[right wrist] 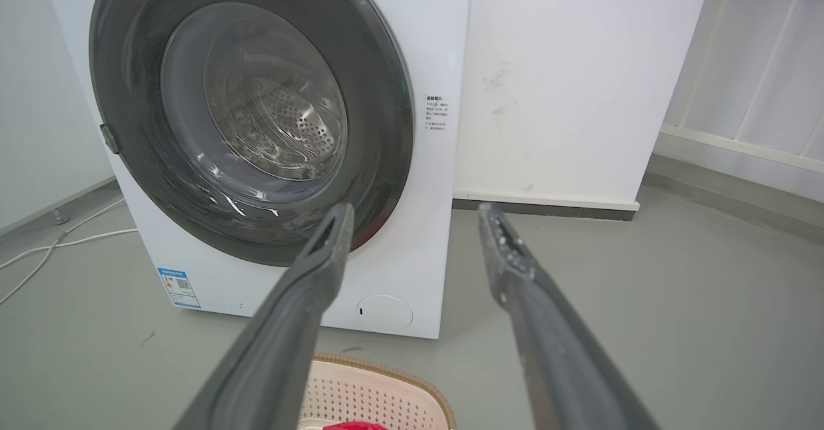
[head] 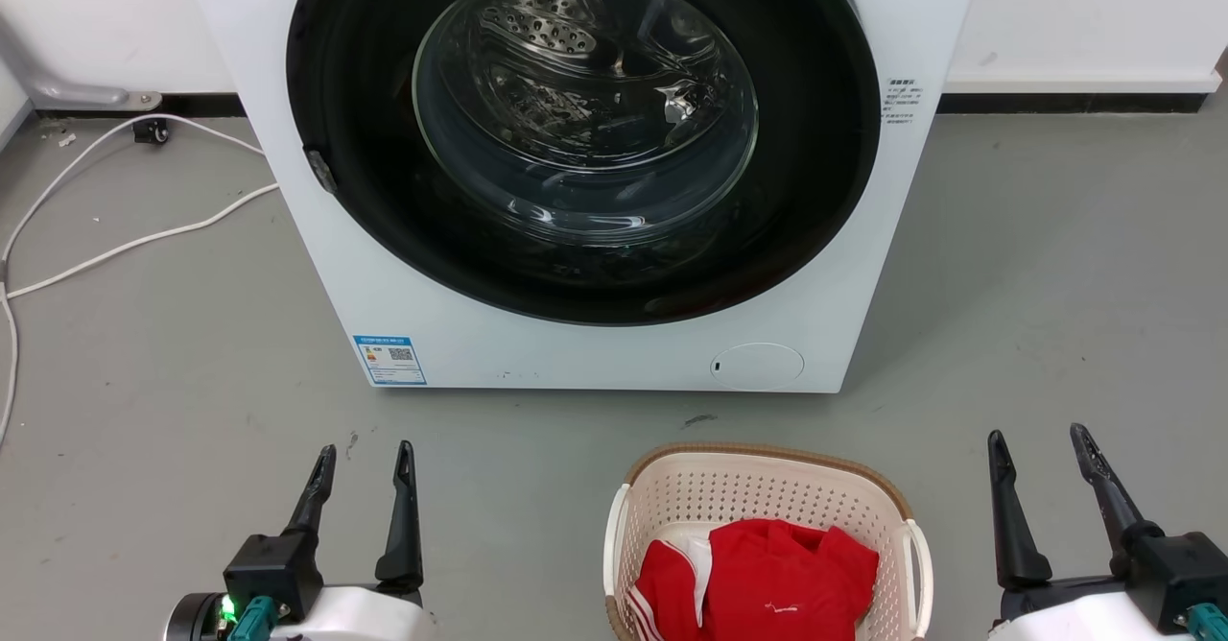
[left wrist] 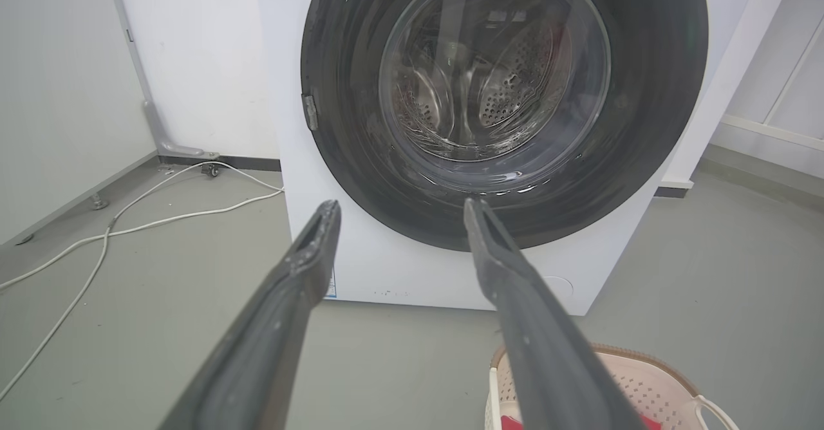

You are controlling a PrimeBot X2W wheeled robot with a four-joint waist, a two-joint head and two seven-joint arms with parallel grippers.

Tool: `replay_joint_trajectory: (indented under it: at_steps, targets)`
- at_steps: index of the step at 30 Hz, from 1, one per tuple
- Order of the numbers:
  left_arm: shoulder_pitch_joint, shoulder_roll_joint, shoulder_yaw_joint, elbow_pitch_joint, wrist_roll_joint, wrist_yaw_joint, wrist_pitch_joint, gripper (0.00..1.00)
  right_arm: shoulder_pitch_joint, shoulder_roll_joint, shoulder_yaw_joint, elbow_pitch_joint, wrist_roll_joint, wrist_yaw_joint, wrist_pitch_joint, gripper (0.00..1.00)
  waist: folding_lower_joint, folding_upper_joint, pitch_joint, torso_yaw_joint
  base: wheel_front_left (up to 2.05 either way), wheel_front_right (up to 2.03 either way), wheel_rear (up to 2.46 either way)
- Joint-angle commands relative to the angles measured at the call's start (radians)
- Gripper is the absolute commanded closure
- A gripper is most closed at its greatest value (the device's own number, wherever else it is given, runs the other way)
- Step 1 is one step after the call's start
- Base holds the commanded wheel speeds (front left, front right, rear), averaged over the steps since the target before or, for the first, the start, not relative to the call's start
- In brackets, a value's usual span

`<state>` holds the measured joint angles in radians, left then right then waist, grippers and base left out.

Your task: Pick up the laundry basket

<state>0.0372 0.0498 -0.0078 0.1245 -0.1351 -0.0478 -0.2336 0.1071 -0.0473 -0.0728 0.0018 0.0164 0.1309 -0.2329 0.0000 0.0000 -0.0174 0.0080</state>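
The two fingers of the left gripper [head: 366,449] stand apart with nothing between them, above bare grey floor [head: 144,382]. The fingers of the right gripper [head: 1038,432] are also spread and hold nothing. In both wrist views the fingers point toward the front of the washing machine [head: 576,353].

The laundry basket [head: 767,497] stands on the floor between the two grippers, nearer to the right one, and touches neither. It is just in front of the machine, under the right part of its lower front edge, with a strip of floor between them. Its two white handles are at its left and right sides. A red garment [head: 767,574] with white stripes lies inside it.

The machine has a round dark door with a glass window, and the metal drum shows through it. A white cable [head: 125,243] lies on the floor left of the machine, running toward the wall.
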Motion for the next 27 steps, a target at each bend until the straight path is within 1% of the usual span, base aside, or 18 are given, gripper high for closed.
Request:
replay_joint_trajectory:
  at_steps: [1, 15, 27]
  targets:
    - [0.008, 0.003, 0.000, -0.007, 0.016, 0.004, -0.010, 0.00, 0.009, -0.005, -0.002, -0.009, -0.018, 0.000, -0.010, 0.00, 0.0000, 0.0000, 0.000, 0.001, 0.00, 0.00, 0.00]
    - [0.019, 0.002, -0.004, -0.009, 0.117, 0.012, -0.034, 0.00, 0.022, -0.005, -0.015, -0.024, -0.093, 0.000, -0.034, 0.00, 0.0000, 0.0000, -0.002, 0.009, 0.00, 0.00, 0.00]
    - [0.022, 0.001, 0.006, -0.002, 0.101, 0.004, -0.032, 0.00, 0.019, -0.005, -0.018, -0.016, -0.071, 0.000, -0.033, 0.00, 0.0000, 0.0000, 0.004, 0.009, 0.00, 0.00, 0.00]
